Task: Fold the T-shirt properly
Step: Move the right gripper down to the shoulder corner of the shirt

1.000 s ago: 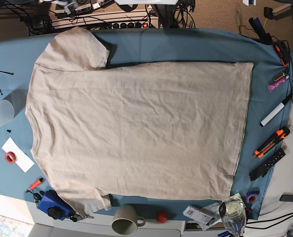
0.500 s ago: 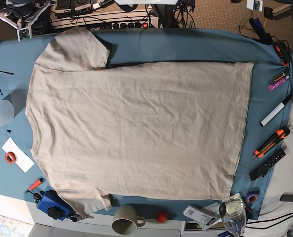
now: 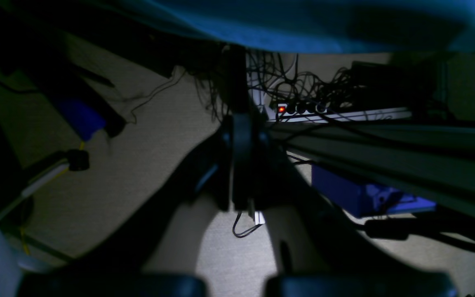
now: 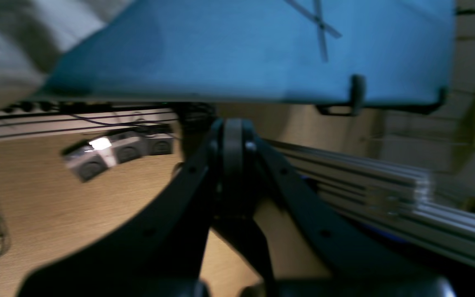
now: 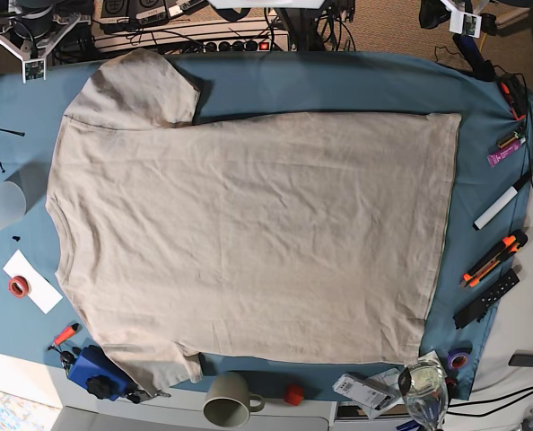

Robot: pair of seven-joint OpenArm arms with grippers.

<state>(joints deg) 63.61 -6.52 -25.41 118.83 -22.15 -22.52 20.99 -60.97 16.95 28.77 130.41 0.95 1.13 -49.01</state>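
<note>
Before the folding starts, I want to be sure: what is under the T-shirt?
The blue cloth shows all around the T-shirt, so it probably continues below. Whether anything else lies beneath cannot be seen, because the shirt covers that area.

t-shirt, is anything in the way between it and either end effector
Nothing visible stands between the T-shirt and the right end effector; only bare blue cloth shows in that gap. Between the T-shirt and the left end effector, a dark object lies at the edge of the cloth.
</note>
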